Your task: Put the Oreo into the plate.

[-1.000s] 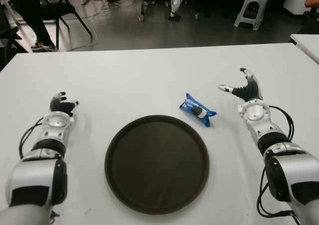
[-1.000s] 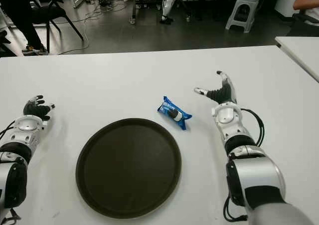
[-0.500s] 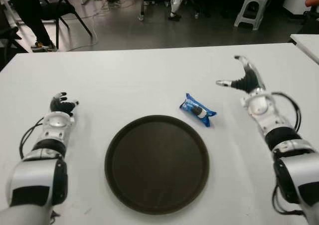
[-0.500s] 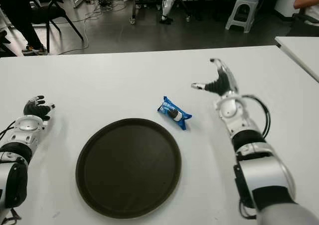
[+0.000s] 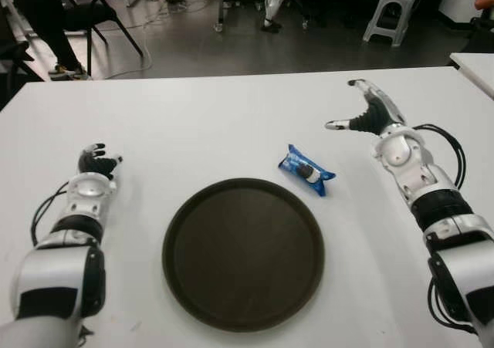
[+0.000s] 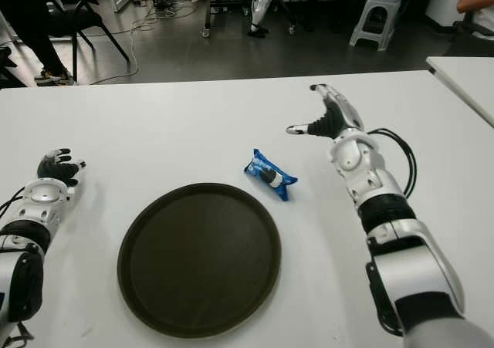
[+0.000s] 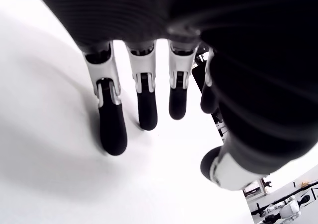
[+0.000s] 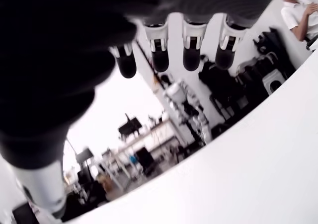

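Observation:
A blue Oreo pack point(image 5: 306, 170) lies on the white table point(image 5: 208, 124), just beyond the far right rim of the round dark plate point(image 5: 242, 252). My right hand point(image 5: 361, 110) is raised above the table to the right of and beyond the pack, open, with fingers spread and the thumb pointing left; it holds nothing. My left hand point(image 5: 95, 160) shows at the table's left side, left of the plate, with its fingers point(image 7: 112, 127) stretched over the table top and nothing in them.
A second white table point(image 5: 475, 66) shows at the far right. Beyond the table's far edge are a chair point(image 5: 93, 8), a grey stool point(image 5: 390, 12) and a person's legs point(image 5: 42, 24) on the dark floor.
My right hand has moved away from me and a little to the left, nearer the Oreo pack's far side. The left hand, pack and plate have not moved.

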`<action>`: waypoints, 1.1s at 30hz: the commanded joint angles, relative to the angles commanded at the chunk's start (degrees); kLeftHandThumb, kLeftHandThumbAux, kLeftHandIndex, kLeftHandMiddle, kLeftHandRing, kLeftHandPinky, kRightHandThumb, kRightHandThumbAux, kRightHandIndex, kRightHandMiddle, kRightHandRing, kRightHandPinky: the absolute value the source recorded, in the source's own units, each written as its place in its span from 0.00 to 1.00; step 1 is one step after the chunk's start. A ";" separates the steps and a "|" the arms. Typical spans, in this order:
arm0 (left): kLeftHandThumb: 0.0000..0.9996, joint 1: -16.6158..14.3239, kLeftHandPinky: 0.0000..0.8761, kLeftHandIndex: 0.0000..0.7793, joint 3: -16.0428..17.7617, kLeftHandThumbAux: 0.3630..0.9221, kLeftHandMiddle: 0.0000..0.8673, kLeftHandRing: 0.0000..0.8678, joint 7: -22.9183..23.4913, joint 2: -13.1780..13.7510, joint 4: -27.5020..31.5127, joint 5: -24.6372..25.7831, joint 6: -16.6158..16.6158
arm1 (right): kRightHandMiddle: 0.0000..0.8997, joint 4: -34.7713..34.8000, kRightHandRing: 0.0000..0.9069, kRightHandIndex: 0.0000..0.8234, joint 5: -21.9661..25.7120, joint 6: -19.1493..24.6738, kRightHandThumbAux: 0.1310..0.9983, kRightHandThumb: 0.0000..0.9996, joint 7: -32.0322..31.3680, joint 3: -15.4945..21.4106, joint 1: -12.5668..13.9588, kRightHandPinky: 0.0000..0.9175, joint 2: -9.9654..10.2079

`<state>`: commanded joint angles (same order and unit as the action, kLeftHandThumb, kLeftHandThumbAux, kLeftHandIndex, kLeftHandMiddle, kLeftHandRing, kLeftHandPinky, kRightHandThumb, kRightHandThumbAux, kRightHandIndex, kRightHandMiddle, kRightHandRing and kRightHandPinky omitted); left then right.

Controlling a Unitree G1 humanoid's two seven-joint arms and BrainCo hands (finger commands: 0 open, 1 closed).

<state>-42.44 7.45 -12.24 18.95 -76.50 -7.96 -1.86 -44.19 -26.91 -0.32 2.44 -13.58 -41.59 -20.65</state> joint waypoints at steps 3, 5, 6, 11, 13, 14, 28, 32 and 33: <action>0.32 0.00 0.17 0.22 0.03 0.70 0.20 0.21 0.08 0.00 -0.02 0.02 -0.06 | 0.05 4.95 0.04 0.04 -1.03 3.47 0.66 0.00 -1.82 -0.92 1.26 0.01 0.33; 0.33 0.00 0.17 0.23 0.03 0.70 0.21 0.21 0.14 0.03 -0.05 0.01 -0.10 | 0.05 7.73 0.04 0.04 -1.67 5.27 0.66 0.00 -3.17 -1.57 1.93 0.01 0.41; 0.33 0.01 0.17 0.23 0.04 0.70 0.21 0.21 0.16 0.04 -0.06 0.01 -0.12 | 0.06 8.37 0.05 0.04 -1.81 5.70 0.66 0.00 -3.71 -1.71 2.10 0.01 0.33; 0.33 0.03 0.16 0.23 -0.12 0.70 0.21 0.21 -0.09 0.07 -0.11 -0.20 -0.10 | 0.06 10.00 0.05 0.04 -2.86 6.80 0.66 0.00 -6.00 -3.39 2.00 0.00 0.86; 0.31 0.03 0.17 0.24 -0.20 0.69 0.20 0.21 -0.26 0.05 -0.12 -0.29 -0.07 | 0.06 10.30 0.05 0.04 -3.00 6.71 0.67 0.00 -6.35 -3.92 2.17 0.00 1.27; 0.31 0.02 0.17 0.24 -0.26 0.69 0.20 0.21 -0.38 0.04 -0.13 -0.35 0.00 | 0.06 10.29 0.05 0.04 -3.50 6.87 0.67 0.00 -6.41 -4.81 2.25 0.00 2.06; 0.32 -0.14 0.18 0.21 0.21 0.72 0.18 0.20 -0.05 -0.28 -0.14 0.24 0.04 | 0.08 21.95 0.05 0.03 -7.02 15.90 0.66 0.00 -17.91 -10.74 2.28 0.00 4.46; 0.31 -0.16 0.19 0.21 0.12 0.72 0.19 0.20 -0.03 -0.26 -0.15 0.11 0.09 | 0.08 19.38 0.04 0.02 -8.05 15.93 0.66 0.00 -18.64 -12.45 0.95 0.00 5.55; 0.31 -0.17 0.20 0.22 0.09 0.72 0.19 0.20 -0.03 -0.26 -0.15 0.08 0.12 | 0.07 18.40 0.03 0.02 -8.32 15.84 0.67 0.00 -18.49 -12.81 0.59 0.00 5.93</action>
<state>-42.60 7.54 -12.28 18.69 -76.65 -7.88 -1.74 -25.79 -35.23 15.52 -16.05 -26.39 -41.00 -14.72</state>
